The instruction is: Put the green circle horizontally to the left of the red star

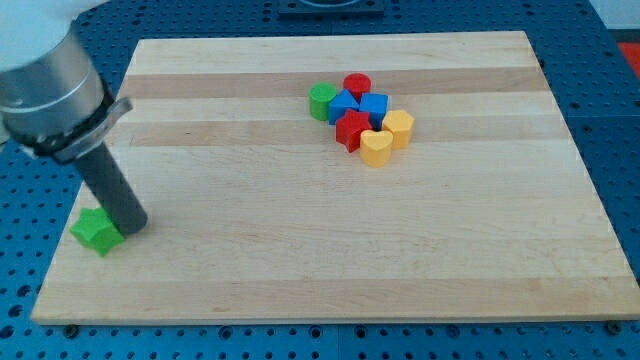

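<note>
Camera view. Wooden board (330, 270): pale planks, resting on a blue perforated table (615, 120); all four edges visible. Wide bare wood lies across the near half and the right side.

Cluster, far centre, seven blocks packed in contact or nearly so:
- green circle (322, 102), the cluster's leftmost piece, with bare board to its left;
- red cylinder (357, 86), farthest piece;
- blue block (343, 107), shape unclear, partly hidden among neighbours;
- blue cube (375, 108), right of it;
- red star (352, 131), nearer than the blue pair, just right of and nearer than the green circle;
- yellow heart (376, 148), nearest piece, touching the red star's right side;
- yellow block (399, 128), rightmost, shape not certain.

Green star (97, 232): alone near the board's near left corner, close to the left edge, well apart from the cluster.

My tip (133, 226): plain rod end, no jaws, holding nothing; it stands against the green star's right side. The rod's upper body is cut off at the view's top left.
</note>
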`<move>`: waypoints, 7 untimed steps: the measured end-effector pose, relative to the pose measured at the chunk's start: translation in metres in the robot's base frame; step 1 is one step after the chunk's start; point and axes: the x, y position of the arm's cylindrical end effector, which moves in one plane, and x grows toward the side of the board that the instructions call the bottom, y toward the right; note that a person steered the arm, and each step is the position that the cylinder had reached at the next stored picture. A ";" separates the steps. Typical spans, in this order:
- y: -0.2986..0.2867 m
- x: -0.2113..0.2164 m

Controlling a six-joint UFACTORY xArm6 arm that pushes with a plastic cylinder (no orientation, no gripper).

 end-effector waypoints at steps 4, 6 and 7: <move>0.063 -0.055; 0.072 -0.074; 0.073 -0.088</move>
